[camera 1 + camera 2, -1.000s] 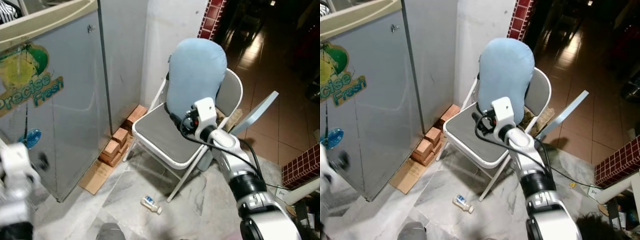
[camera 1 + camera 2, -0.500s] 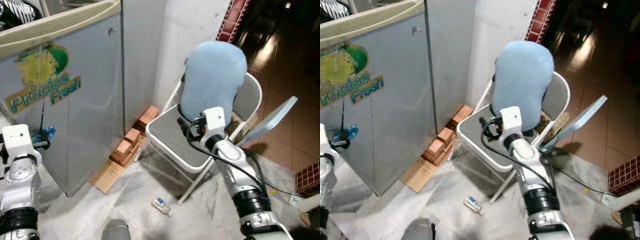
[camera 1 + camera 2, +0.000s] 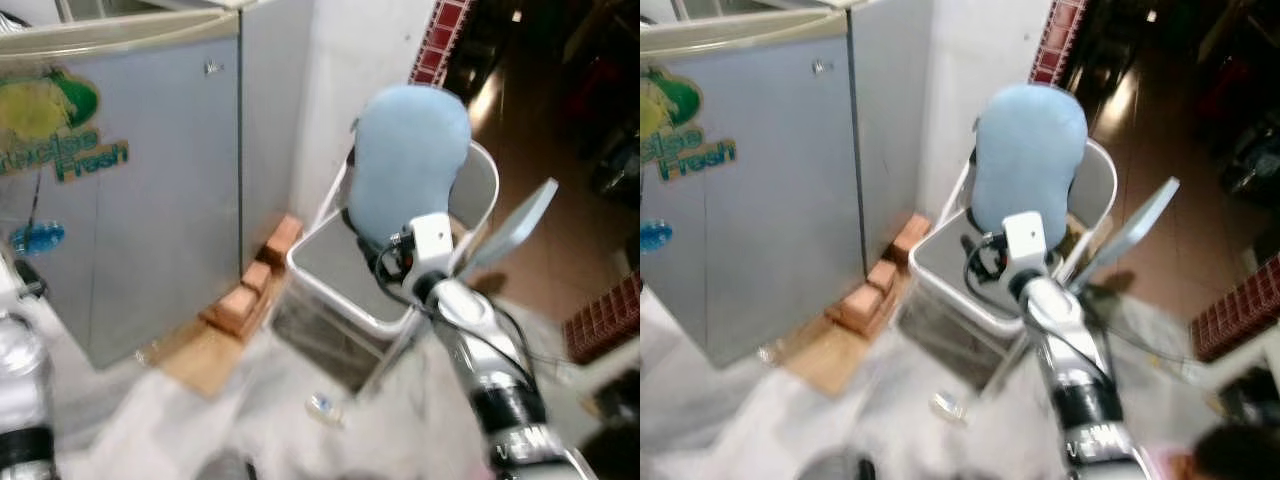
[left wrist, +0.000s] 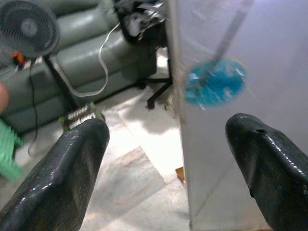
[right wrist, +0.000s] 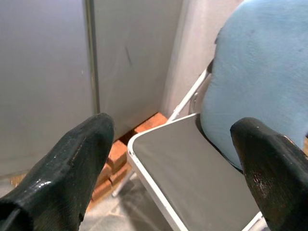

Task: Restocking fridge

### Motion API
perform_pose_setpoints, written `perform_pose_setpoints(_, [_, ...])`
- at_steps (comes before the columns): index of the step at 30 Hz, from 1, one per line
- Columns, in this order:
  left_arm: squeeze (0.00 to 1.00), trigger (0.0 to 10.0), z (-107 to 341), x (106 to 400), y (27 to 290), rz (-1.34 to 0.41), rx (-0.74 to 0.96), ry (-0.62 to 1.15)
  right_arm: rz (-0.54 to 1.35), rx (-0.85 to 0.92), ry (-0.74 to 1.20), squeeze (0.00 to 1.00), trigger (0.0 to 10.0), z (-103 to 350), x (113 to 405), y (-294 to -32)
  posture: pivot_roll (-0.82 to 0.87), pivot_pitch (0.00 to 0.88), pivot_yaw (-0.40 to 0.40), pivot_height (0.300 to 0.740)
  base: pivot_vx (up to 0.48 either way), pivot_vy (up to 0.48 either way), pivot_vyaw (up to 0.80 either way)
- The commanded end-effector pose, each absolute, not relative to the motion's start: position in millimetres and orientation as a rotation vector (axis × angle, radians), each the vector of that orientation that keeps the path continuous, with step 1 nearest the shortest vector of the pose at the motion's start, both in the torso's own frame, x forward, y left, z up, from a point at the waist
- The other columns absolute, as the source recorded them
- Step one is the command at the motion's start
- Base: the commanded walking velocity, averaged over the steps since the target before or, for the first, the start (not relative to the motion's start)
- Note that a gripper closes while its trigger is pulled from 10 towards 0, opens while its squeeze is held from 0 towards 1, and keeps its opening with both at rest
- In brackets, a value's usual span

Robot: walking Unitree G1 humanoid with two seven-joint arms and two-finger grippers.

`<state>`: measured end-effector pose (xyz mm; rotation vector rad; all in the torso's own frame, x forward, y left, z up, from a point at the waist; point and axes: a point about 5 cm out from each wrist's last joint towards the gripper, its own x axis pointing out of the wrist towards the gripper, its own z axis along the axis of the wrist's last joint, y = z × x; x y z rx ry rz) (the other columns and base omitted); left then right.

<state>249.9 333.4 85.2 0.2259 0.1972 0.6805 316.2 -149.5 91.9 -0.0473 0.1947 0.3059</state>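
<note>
Blurred marble floor [image 3: 130, 420] holds a small bottle [image 3: 322, 405] below the chair [image 3: 340, 290].

The fridge [image 3: 130, 190] stands on the left, bricks [image 3: 255, 290] at its base corner; right of them a folding chair [image 3: 350, 290] — a cushion [image 3: 405, 160] propped on it — and a small bottle [image 3: 322, 406] on the floor before it.

- White folding chair [image 3: 340, 285] with blue cushion [image 3: 408, 150] against a white wall [image 3: 345, 70].
- Bricks [image 3: 248, 295] beside it, on a marble floor [image 3: 150, 420].
- Green sofa [image 4: 72, 53] and fan [image 4: 26, 29].
</note>
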Motion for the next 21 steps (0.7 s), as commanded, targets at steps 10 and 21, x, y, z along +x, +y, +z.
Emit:
perform_pose_setpoints(10, [0.00, 10.0, 93.4, 267.0, 276.2, 0.443, 0.187, 0.120, 0.290, -0.044, 0.194, 0.00, 10.0, 93.1, 317.9, -147.7, 0.12, 0.000, -0.077, 0.740, 0.000, 0.240, 0.00])
perform_pose_setpoints(21, [0.00, 10.0, 97.6, 269.8, 237.0, 0.309, 0.168, 0.093, 0.261, -0.046, 0.217, 0.00, 10.0, 87.5, 317.2, -151.0, 0.10, 0.000, -0.062, 0.740, 0.000, 0.480, -0.50])
